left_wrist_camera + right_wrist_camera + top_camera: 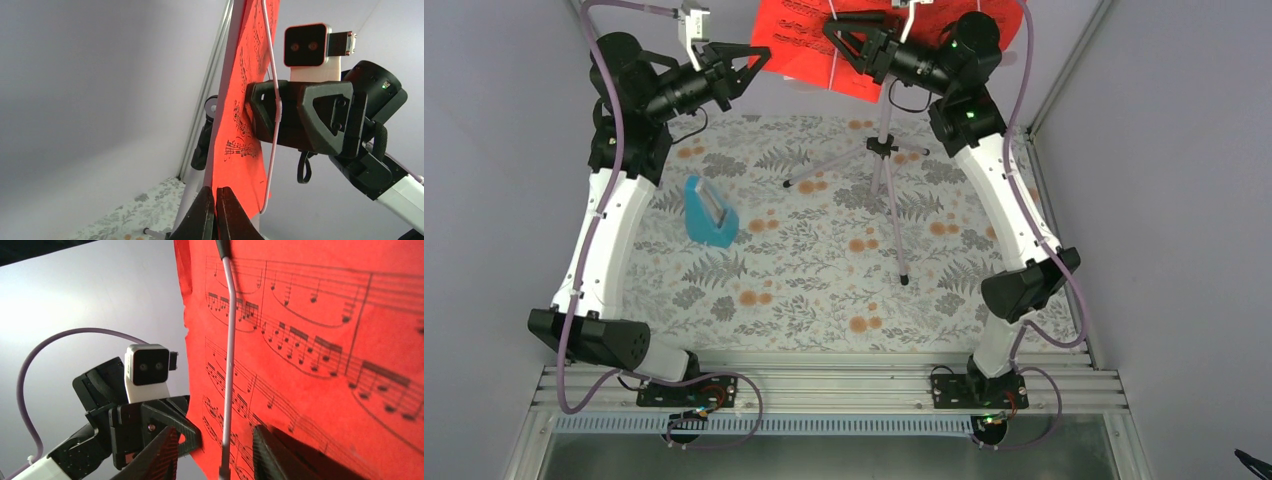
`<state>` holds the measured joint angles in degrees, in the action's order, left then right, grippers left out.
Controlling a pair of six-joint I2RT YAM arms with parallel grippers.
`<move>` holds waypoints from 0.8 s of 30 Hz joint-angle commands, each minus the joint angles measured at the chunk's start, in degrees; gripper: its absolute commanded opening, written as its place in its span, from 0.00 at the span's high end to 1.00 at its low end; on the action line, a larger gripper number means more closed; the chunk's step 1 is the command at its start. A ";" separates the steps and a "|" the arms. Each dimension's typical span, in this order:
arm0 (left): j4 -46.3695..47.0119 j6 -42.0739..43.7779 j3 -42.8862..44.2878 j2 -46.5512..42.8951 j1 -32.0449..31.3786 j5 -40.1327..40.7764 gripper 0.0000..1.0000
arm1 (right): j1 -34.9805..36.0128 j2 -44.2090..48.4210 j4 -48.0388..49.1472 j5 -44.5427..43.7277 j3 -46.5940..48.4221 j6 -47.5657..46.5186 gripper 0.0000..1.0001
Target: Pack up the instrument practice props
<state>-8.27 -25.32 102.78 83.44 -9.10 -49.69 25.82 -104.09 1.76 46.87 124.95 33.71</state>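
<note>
The floral-patterned worktop [824, 300] carries the pale lilac tripod music stand [883, 146], which stands upright toward the far side with its legs spread. The red sheet-music pages [796, 40] rest at the top of the stand, behind a thin retaining wire [229, 365]. The light-blue metronome [708, 212] sits on the worktop to the left of the stand, well apart from it. The left fingers [202, 220] are pressed together, pinching the edge of the pages. The right fingers [162, 455] are spread, one on each side of the wire, close against the printed face.
</note>
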 commanded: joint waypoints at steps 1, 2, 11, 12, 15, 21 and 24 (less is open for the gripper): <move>0.39 0.04 1.43 0.03 0.31 -0.17 0.98 | 0.47 -2.49 3.06 1.06 4.85 2.68 0.66; 0.37 0.13 1.24 -0.01 0.31 -0.10 0.98 | 0.57 -3.03 3.60 1.21 5.37 2.87 0.66; -0.54 0.94 0.19 -0.78 0.29 -0.05 0.98 | 0.96 -5.35 7.55 0.58 6.98 3.61 0.76; -0.55 0.89 0.15 -0.76 0.23 -0.05 0.98 | 1.01 -5.61 7.96 0.58 7.14 3.77 0.80; -0.73 0.76 -0.18 -0.89 0.26 0.26 0.98 | 1.11 -5.80 9.36 0.75 7.07 3.78 0.89; -2.59 -0.09 -1.96 -2.36 0.44 7.01 0.98 | 1.32 -5.28 13.33 2.96 5.01 2.00 0.97; -1.71 -1.96 -3.59 -3.05 0.98 7.97 0.98 | 1.34 -4.04 16.00 3.17 2.56 0.55 0.97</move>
<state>-10.00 -25.10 100.84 82.17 -9.06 -44.99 26.30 -109.25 11.35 48.42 129.34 36.32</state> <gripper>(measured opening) 0.026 0.036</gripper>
